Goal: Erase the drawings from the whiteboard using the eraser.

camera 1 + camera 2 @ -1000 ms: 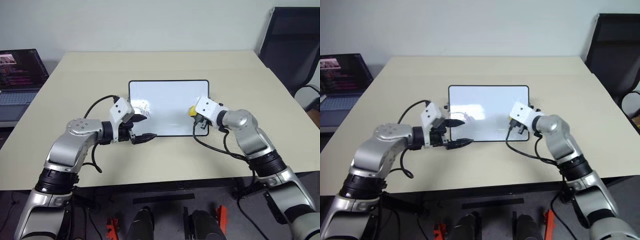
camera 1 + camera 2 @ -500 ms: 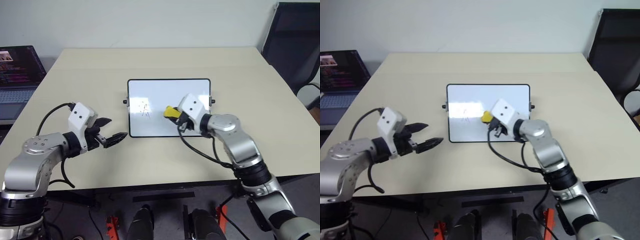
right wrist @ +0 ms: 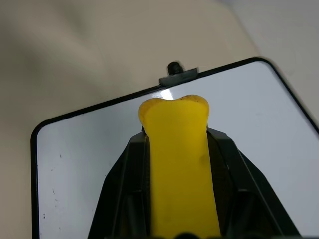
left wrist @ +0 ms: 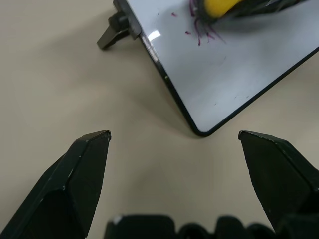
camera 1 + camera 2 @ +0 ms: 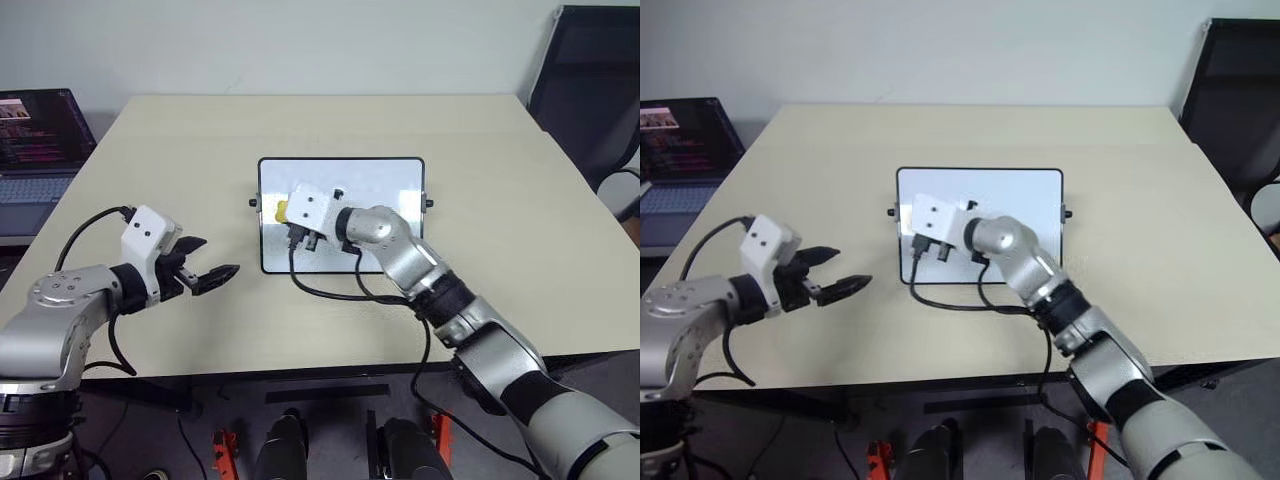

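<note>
From the head, the whiteboard [image 5: 340, 212] lies mid-table; the right gripper [image 5: 287, 212] pinches the yellow eraser [image 5: 282, 210] over its left part. The left gripper [image 5: 208, 262], spread wide, hovers left of the board. The left wrist view shows purple drawings [image 4: 202, 31] beside the eraser. The right wrist view shows the eraser squeezed between black fingers [image 3: 122, 191].

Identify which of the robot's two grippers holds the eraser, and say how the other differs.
The right gripper, shut on the yellow eraser over the whiteboard. The left gripper hangs open and holds nothing, off the board's left edge.
</note>
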Tool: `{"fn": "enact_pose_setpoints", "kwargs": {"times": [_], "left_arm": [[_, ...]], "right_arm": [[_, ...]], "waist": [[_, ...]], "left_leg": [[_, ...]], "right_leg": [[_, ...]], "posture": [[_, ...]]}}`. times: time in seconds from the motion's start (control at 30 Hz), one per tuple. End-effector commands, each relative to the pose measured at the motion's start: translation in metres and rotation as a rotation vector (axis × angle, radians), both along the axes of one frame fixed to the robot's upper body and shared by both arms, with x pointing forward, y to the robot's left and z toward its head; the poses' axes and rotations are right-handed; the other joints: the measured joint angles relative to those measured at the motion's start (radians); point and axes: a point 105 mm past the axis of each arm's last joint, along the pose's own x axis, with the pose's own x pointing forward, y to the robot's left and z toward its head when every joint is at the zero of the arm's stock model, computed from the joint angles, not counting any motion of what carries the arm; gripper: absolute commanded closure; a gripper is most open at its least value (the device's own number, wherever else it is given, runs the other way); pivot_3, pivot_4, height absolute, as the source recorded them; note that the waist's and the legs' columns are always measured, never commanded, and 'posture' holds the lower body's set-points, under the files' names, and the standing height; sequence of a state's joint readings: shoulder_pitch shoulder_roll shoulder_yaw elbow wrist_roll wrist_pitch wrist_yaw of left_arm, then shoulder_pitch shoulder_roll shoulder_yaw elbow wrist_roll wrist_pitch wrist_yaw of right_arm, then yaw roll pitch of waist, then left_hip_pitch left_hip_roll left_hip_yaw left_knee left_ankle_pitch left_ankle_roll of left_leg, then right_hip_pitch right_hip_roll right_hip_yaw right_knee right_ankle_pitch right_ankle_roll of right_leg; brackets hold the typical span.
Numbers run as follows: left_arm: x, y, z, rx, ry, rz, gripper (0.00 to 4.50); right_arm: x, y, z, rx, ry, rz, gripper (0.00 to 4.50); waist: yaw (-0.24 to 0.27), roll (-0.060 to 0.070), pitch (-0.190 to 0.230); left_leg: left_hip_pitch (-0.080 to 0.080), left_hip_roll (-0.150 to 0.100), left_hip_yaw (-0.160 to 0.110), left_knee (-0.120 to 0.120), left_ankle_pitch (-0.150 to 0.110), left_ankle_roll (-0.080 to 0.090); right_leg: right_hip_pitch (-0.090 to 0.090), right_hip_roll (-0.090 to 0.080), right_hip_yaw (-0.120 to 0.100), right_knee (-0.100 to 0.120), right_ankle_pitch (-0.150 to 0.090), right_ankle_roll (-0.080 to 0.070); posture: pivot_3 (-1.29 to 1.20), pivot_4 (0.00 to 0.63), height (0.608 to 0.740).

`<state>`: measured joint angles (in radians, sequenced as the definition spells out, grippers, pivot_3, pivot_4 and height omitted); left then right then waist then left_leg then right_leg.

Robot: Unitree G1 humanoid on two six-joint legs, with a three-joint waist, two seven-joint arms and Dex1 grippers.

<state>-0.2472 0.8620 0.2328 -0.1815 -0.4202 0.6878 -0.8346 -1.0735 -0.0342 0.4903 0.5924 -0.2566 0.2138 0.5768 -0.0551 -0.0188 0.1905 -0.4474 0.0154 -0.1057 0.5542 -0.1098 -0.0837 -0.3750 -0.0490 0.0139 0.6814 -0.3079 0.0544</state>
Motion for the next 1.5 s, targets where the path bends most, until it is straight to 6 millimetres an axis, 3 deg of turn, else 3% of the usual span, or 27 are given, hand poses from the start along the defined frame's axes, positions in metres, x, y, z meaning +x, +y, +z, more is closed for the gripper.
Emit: {"fn": "enact_pose_setpoints", "kwargs": {"times": [0.03, 0.2, 0.43, 0.5, 0.57, 0.67, 0.73, 0.9, 1.07, 1.13, 1.3, 1.33, 1.4, 1.5], "left_arm": [[0.003, -0.001, 0.013, 0.035, -0.046, -0.022, 0.0], [0.003, -0.003, 0.015, 0.035, -0.051, -0.027, 0.0], [0.0, -0.003, 0.012, 0.029, -0.05, -0.023, 0.0], [0.0, -0.003, 0.013, 0.03, -0.053, -0.022, 0.0], [0.001, -0.003, 0.014, 0.031, -0.058, -0.022, 0.0], [0.001, -0.004, 0.014, 0.033, -0.06, -0.028, 0.0], [0.001, -0.005, 0.014, 0.033, -0.059, -0.032, 0.0], [0.0, -0.007, 0.013, 0.03, -0.056, -0.044, 0.0], [-0.001, -0.009, 0.014, 0.028, -0.058, -0.055, 0.0], [-0.001, -0.009, 0.014, 0.026, -0.057, -0.057, 0.0], [-0.001, -0.011, 0.013, 0.022, -0.053, -0.065, 0.0], [-0.001, -0.011, 0.013, 0.021, -0.052, -0.066, 0.0], [-0.001, -0.011, 0.013, 0.021, -0.052, -0.067, 0.0], [-0.001, -0.011, 0.013, 0.02, -0.05, -0.069, 0.0]], "right_arm": [[0.01, 0.007, 0.019, -0.001, -0.016, -0.006, 3.33], [0.028, 0.004, 0.022, -0.099, -0.084, -0.056, 3.33], [0.017, -0.008, -0.022, -0.424, -0.086, 0.106, 3.33], [0.018, -0.01, -0.025, -0.456, -0.107, 0.112, 3.33], [0.021, -0.01, -0.022, -0.455, -0.134, 0.099, 3.33], [0.036, -0.009, 0.01, -0.343, -0.262, -0.017, 3.33], [0.04, -0.009, 0.018, -0.313, -0.292, -0.047, 3.33], [0.038, -0.02, -0.005, -0.436, -0.235, -0.001, 3.33], [0.016, -0.03, -0.046, -0.572, -0.045, 0.158, 3.33], [0.019, -0.029, -0.038, -0.558, -0.106, 0.143, 3.33], [0.042, -0.018, 0.017, -0.343, -0.328, -0.039, 3.33], [0.044, -0.018, 0.02, -0.324, -0.333, -0.05, 3.33], [0.043, -0.019, 0.015, -0.341, -0.304, -0.042, 3.33], [0.036, -0.024, -0.012, -0.442, -0.201, 0.022, 3.33]], "waist": [[-0.001, 0.0, 0.0], [-0.001, 0.0, 0.0], [-0.001, 0.0, 0.0], [-0.001, 0.0, 0.0], [0.0, 0.0, 0.0], [0.002, 0.0, 0.0], [0.003, 0.0, 0.0], [0.006, 0.0, 0.0], [0.007, -0.001, -0.001], [0.006, -0.001, -0.001], [0.007, 0.0, 0.0], [0.008, 0.0, 0.0], [0.009, -0.001, 0.0], [0.007, -0.001, -0.001]], "left_leg": [[0.0, 0.0, 0.0, 0.0, 0.0, 0.0], [0.0, 0.0, 0.0, 0.0, 0.0, 0.0], [0.002, 0.001, 0.0, 0.001, 0.0, 0.0], [0.003, 0.002, 0.0, 0.001, 0.0, 0.0], [0.005, 0.002, 0.0, 0.001, 0.0, 0.0], [0.01, 0.003, -0.001, 0.001, 0.0, -0.001], [0.01, 0.003, -0.001, 0.001, 0.0, -0.001], [0.011, 0.005, -0.001, 0.001, 0.001, -0.002], [0.013, 0.012, 0.0, 0.001, 0.002, -0.003], [0.014, 0.014, 0.0, 0.001, 0.002, -0.003], [0.014, 0.014, 0.0, 0.001, 0.002, -0.003], [0.014, 0.014, 0.0, 0.001, 0.002, -0.003], [0.014, 0.014, 0.0, 0.001, 0.002, -0.003], [0.014, 0.014, 0.0, 0.001, 0.002, -0.003]], "right_leg": [[0.0, 0.0, 0.0, 0.0, 0.0, 0.0], [0.0, 0.001, 0.0, 0.0, 0.0, 0.0], [0.001, 0.002, 0.001, 0.001, 0.0, 0.0], [0.002, 0.002, 0.001, 0.001, 0.0, 0.0], [0.002, 0.002, 0.001, 0.001, -0.001, 0.001], [0.003, 0.003, 0.001, 0.001, -0.002, 0.002], [0.003, 0.003, 0.001, 0.001, -0.002, -0.001], [0.003, 0.005, 0.001, 0.001, -0.002, -0.005], [0.005, 0.012, 0.001, 0.001, 0.0, -0.003], [0.005, 0.013, 0.001, 0.002, 0.0, -0.004], [0.003, 0.014, 0.001, 0.005, -0.001, -0.012], [0.002, 0.014, 0.001, 0.005, -0.001, -0.012], [0.002, 0.014, 0.001, 0.005, 0.0, -0.013], [0.002, 0.014, 0.002, 0.005, 0.0, -0.013]], "posture": [[0.0, 0.15, 0.74], [0.0, 0.15, 0.74], [0.0, 0.15, 0.74], [0.0, 0.15, 0.74], [0.0, 0.15, 0.74], [0.0, 0.15, 0.74], [0.0, 0.15, 0.74], [0.0, 0.15, 0.74], [0.0, 0.15, 0.74], [0.0, 0.15, 0.74], [0.0, 0.15, 0.74], [0.0, 0.15, 0.74], [0.0, 0.15, 0.74], [0.0, 0.15, 0.74]]}}
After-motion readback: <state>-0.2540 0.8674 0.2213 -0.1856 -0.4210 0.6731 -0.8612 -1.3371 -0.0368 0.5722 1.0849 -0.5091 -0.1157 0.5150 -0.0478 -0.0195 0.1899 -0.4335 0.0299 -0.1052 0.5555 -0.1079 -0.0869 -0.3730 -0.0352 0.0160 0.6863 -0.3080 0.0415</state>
